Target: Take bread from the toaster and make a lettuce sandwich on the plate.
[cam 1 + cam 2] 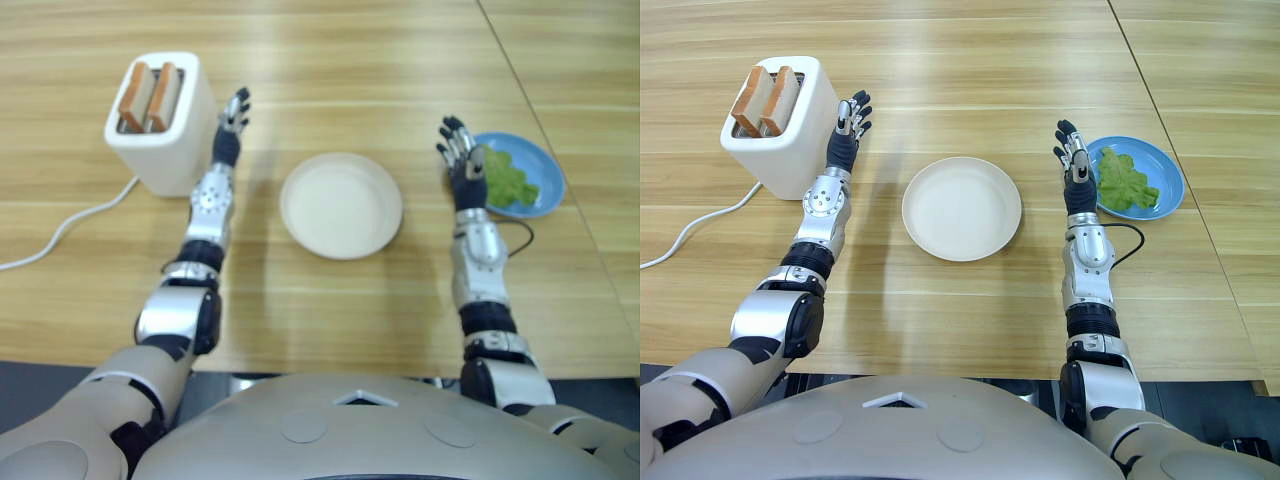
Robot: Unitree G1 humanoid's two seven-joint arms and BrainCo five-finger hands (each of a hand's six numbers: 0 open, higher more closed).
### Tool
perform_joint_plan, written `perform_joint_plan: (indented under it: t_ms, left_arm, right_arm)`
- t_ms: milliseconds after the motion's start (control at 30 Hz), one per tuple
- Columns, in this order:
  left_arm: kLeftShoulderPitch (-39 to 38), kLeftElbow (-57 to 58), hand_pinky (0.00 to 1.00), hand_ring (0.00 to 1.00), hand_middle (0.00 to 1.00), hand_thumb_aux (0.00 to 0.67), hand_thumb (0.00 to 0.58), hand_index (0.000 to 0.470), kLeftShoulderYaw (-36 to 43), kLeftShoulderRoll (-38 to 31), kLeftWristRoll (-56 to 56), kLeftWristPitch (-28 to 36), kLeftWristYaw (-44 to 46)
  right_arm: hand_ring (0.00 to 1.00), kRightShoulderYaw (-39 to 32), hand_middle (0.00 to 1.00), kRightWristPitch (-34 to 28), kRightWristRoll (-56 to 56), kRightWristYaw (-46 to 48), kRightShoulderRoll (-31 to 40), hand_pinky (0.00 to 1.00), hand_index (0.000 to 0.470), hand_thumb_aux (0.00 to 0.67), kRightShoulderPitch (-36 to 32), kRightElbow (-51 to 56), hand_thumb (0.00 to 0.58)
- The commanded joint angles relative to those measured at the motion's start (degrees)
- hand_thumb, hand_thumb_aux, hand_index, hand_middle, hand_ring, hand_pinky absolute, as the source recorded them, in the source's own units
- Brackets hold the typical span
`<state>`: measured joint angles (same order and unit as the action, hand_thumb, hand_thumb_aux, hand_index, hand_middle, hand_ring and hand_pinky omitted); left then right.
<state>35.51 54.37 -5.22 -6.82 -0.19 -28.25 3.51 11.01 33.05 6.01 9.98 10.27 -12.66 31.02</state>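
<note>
A white toaster [790,140] stands at the left of the wooden table with two slices of bread [767,99] sticking up from its slots. An empty cream plate [961,208] lies in the middle. A blue dish [1167,176] at the right holds green lettuce [1125,182]. My left hand [847,128] is open just right of the toaster, fingers stretched forward, holding nothing. My right hand [1074,158] is open too, right beside the blue dish's left rim, with nothing in it.
The toaster's white cord [690,232] trails left across the table toward the edge. A thin dark cable [1128,240] loops by my right wrist. A seam [1160,110] between two tabletops runs down the right side past the blue dish.
</note>
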Motion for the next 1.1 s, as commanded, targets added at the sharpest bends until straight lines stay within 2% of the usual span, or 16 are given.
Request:
perform_joint_plan:
  t_ms: [33,333,400,433,533,633,700,833,900,1000,1100]
  left_arm:
    - [-0.3,0.6,0.0,0.0,0.0,0.0,0.0,0.0,0.3,-0.3,0.6,0.0,-0.2]
    - [-0.3,0.4,0.0,0.0,0.0,0.0,0.0,0.0,0.4,-0.4,0.8,0.0,-0.4]
    - [-1.5,-3.4,0.0,0.0,0.0,0.0,0.0,0.0,0.9,-1.1,2.0,-0.4,-1.3]
    - [-2.8,-8.2,0.0,0.0,0.0,0.0,0.0,0.0,1.3,-1.6,2.9,-0.4,-1.8]
    - [-8.9,-33.1,0.0,0.0,0.0,0.0,0.0,0.0,1.0,-4.8,6.3,3.9,-2.5]
    - [-12.7,-55.2,0.0,0.0,0.0,0.0,0.0,0.0,-6.2,-13.4,14.8,13.8,-3.9]
    - [-13.9,-61.9,0.0,0.0,0.0,0.0,0.0,0.0,-11.1,-18.9,21.0,20.4,-5.5]
    - [-15.8,-60.7,0.0,0.0,0.0,0.0,0.0,0.0,-13.4,-27.9,34.1,31.4,-8.4]
    - [-16.1,-54.7,0.0,0.0,0.0,0.0,0.0,0.0,-11.3,-30.7,38.3,36.2,-8.3]
    - [-15.8,-47.1,0.0,0.0,0.0,0.0,0.0,0.0,-7.9,-32.3,41.9,41.4,-8.5]
    - [-14.9,-42.0,0.0,0.0,0.0,0.0,0.0,0.0,-4.5,-32.3,43.5,43.4,-9.4]
  right_arm:
    - [0.0,-0.4,0.0,-0.8,-0.1,0.1,0.3,0.0,0.0,0.0,0.4,-0.1,0.0]
    - [0.0,-0.4,0.0,-0.9,-0.1,0.1,0.1,0.0,0.0,0.0,0.4,-0.1,0.0]
    - [0.0,-0.4,0.0,-0.8,-0.1,0.1,0.1,0.0,0.0,0.0,0.4,0.0,0.0]
    - [0.0,-0.4,0.0,-0.8,-0.1,0.2,0.1,0.0,0.0,0.0,0.4,0.0,0.0]
    - [0.0,-0.4,0.0,-0.9,-0.1,0.1,0.2,0.0,0.0,0.0,0.5,0.0,0.0]
    - [0.0,-0.4,0.0,-0.9,-0.2,0.0,0.2,0.0,0.0,0.0,0.6,0.0,0.0]
    - [0.0,-0.4,0.0,-0.9,-0.4,-0.1,0.2,0.0,0.0,0.0,0.4,0.3,0.0]
    - [0.0,-0.5,0.0,-0.8,-0.4,-0.3,0.0,0.0,0.0,0.0,0.1,0.8,0.0]
    - [0.0,-0.5,0.0,-0.7,-0.5,-0.4,-0.1,0.0,0.0,0.0,0.1,0.9,0.0]
    - [0.0,-0.5,0.0,-0.5,-0.5,-0.5,-0.1,0.0,0.0,0.0,-0.1,1.0,0.0]
    - [0.0,-0.5,0.0,-0.5,-0.5,-0.5,0.0,0.0,0.0,0.0,-0.3,1.0,0.0]
